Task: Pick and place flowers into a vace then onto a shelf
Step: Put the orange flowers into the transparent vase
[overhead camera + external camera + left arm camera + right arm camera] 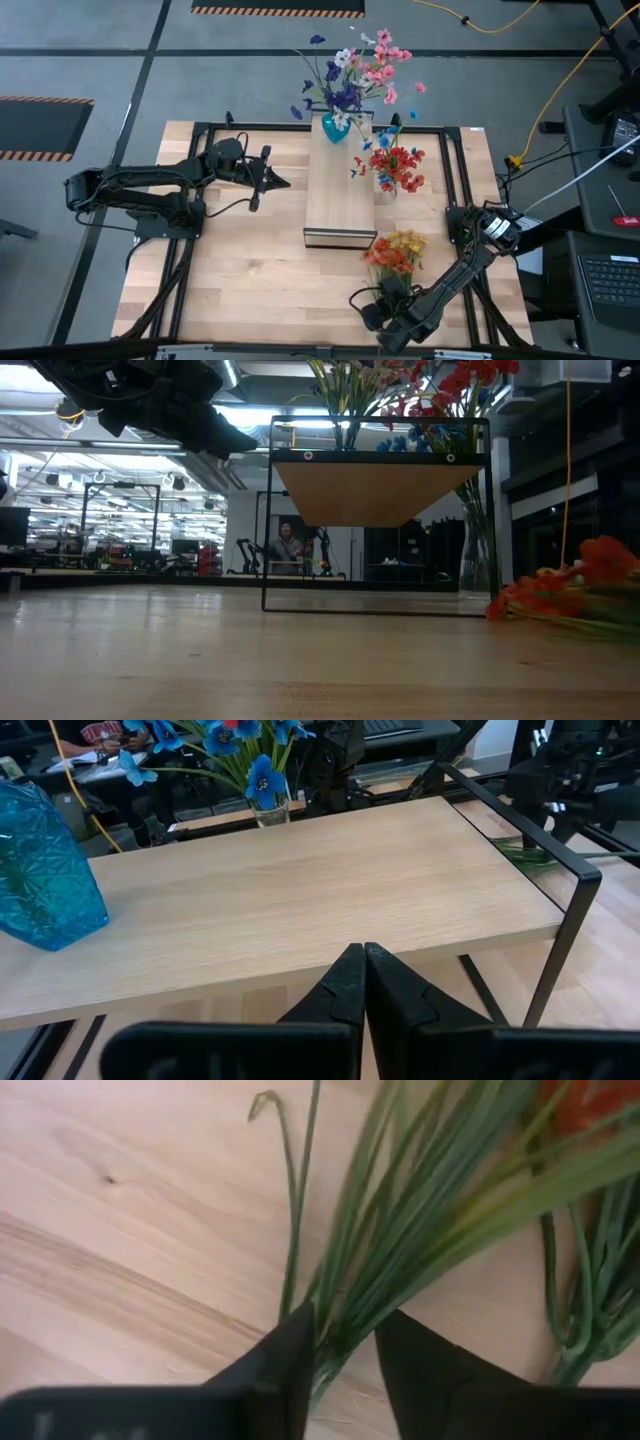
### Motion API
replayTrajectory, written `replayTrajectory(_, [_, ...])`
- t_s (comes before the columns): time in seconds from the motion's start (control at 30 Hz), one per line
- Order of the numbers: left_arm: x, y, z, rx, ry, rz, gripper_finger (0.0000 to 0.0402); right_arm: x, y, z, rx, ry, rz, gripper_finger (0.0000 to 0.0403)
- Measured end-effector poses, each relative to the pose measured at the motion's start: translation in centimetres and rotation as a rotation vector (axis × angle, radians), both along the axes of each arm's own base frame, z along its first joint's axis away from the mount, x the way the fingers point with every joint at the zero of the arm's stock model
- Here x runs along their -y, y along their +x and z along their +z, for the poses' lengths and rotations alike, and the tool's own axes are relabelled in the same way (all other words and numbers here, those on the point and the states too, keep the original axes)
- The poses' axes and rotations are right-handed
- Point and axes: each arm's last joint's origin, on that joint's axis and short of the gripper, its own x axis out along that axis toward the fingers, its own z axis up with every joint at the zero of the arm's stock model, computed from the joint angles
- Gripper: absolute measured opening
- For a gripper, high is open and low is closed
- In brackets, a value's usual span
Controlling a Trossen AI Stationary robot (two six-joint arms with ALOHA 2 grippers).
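From above, the shelf (340, 200) stands mid-tabletop (250, 270), with a blue vase (335, 128) of pink, blue and white flowers (355, 70) at its far end. A clear vase of red flowers (397, 168) stands on the tabletop just beside the shelf's right edge. An orange bunch (396, 252) lies flat on the tabletop near the shelf's near right corner.

The right tool (385, 290) is down at the stem end of that bunch. Only the right wrist view shows the grip: the two dark fingers (285, 1355) stand partly apart with the green stems (400, 1240) running between them, touching or nearly so, not clamped tight.

The left tool (280, 182) hovers left of the shelf. Its own wrist view shows what the overhead cannot: the fingertips (365, 970) pressed together, empty, pointing across the plank toward the blue vase (40, 870) and the clear vase's blue blooms (262, 780).

The low view alone shows the shelf's underside; it also shows the thin black frame (375, 520), the orange blooms (580, 585) resting on the wood, and a person (287, 548) far back in the room.

No readable writing or labels show.
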Motion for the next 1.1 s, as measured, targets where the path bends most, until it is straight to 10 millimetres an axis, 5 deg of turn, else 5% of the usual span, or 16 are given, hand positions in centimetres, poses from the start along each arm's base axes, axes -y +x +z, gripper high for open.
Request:
replayTrajectory(0.27, [0.0, 0.0, 0.0, 0.000, -0.002, 0.001, 0.0007, -0.2, 0.2, 0.0, 0.018, 0.021, -0.002, 0.0012])
replayTrajectory(0.7, [0.0, 0.0, 0.0, 0.000, -0.001, 0.001, 0.0003, -0.3, -0.4, 2.4, 0.065, 0.060, 0.045, 0.0005])
replayTrajectory(1.1, [0.0, 0.0, 0.0, 0.000, -0.001, 0.000, 0.0001, -0.8, -6.0, 9.0, 0.154, 0.051, 0.282, 0.0003])
